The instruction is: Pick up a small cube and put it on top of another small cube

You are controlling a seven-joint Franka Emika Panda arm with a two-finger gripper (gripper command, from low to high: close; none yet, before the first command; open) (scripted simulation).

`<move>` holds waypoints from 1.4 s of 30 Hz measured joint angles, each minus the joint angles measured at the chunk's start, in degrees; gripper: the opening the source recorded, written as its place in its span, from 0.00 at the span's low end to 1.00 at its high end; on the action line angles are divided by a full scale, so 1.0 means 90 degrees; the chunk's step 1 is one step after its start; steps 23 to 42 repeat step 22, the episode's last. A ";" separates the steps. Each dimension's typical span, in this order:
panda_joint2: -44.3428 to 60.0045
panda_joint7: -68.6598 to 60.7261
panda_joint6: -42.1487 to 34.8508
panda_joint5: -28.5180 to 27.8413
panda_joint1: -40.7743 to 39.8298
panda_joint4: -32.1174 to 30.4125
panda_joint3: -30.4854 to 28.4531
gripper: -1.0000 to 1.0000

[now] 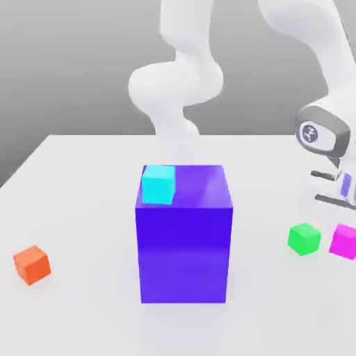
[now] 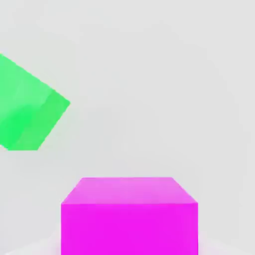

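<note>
a white worktop (image 1: 83,208) is filling most of the exterior view, its far edge running straight across and its corner narrowing toward the exterior view's left. behind it a plain grey backdrop (image 1: 69,62) is rising with no seams or windows. soft, even light is falling from above, casting faint shadows on the surface.

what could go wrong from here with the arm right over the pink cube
The small green cube sits close beside the small magenta cube, so a descending finger might clip and shove it. The magenta cube lies at the exterior view's right edge, partly cut off, so its grasp is hard to check there. Stacking on another small cube leaves little margin; a slight offset could topple it.
</note>
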 joint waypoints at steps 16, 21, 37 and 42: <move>-0.1147 -0.4085 0.0802 -0.0540 0.0611 -0.1684 0.0265 0.00; -0.0295 -0.3612 0.1592 -0.1245 0.0652 -0.1648 0.0041 1.00; -0.0295 -0.3612 0.1592 -0.1245 0.0653 -0.1648 0.0041 1.00; -0.0295 -0.3612 0.1592 -0.1245 0.0653 -0.1648 0.0041 1.00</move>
